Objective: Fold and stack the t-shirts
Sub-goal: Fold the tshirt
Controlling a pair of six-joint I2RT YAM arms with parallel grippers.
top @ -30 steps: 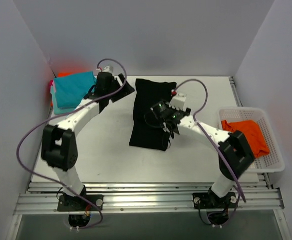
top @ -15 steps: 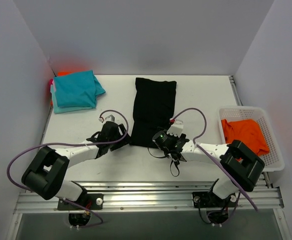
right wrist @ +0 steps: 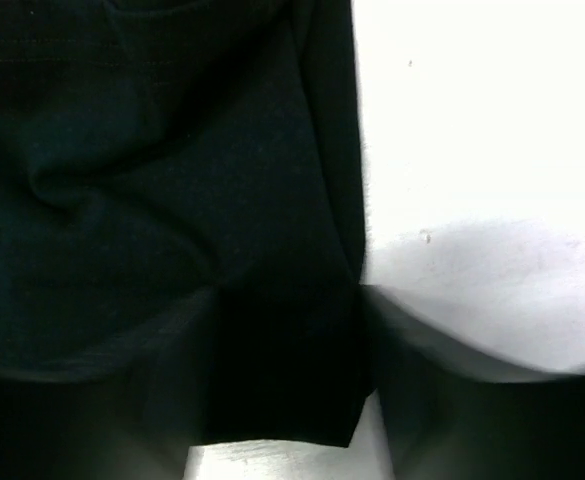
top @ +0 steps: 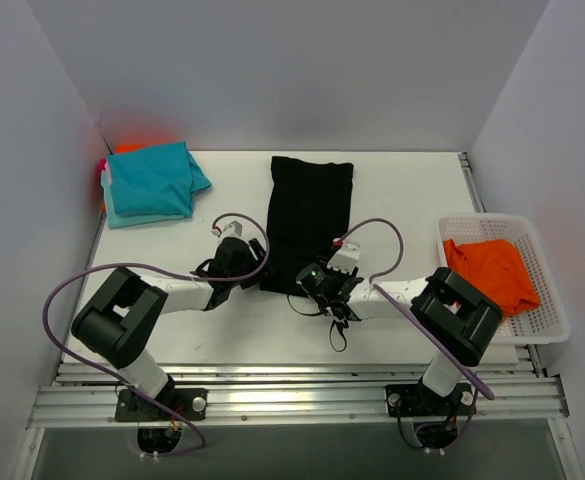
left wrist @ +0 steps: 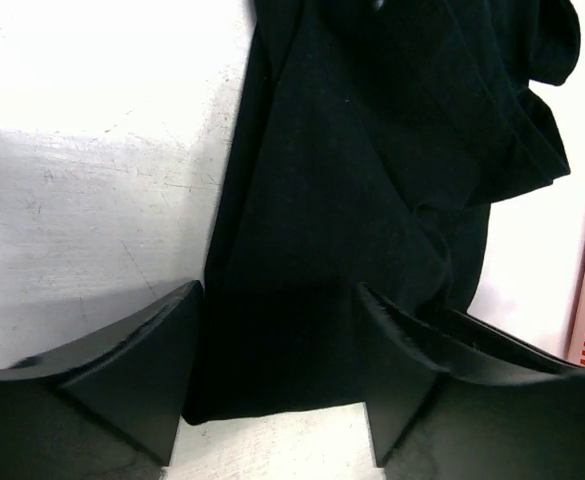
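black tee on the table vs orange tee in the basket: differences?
The black cloth t-shirt lies flat on the white table, folded into a long strip. The orange cloth t-shirt sits loosely bunched in the white lattice plastic basket. Black is mid-table and orange is at the right edge. Black covers more area. Both are plain-coloured.

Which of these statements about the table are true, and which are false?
1. The black t-shirt lies on the table, folded into a long narrow shape. True.
2. The white basket is empty. False: an orange t-shirt lies in it.
3. The left gripper and the right gripper are both at the black t-shirt's near edge. True.
4. The left gripper's jaws are shut. False: they stand open, with the shirt's near corner between them.
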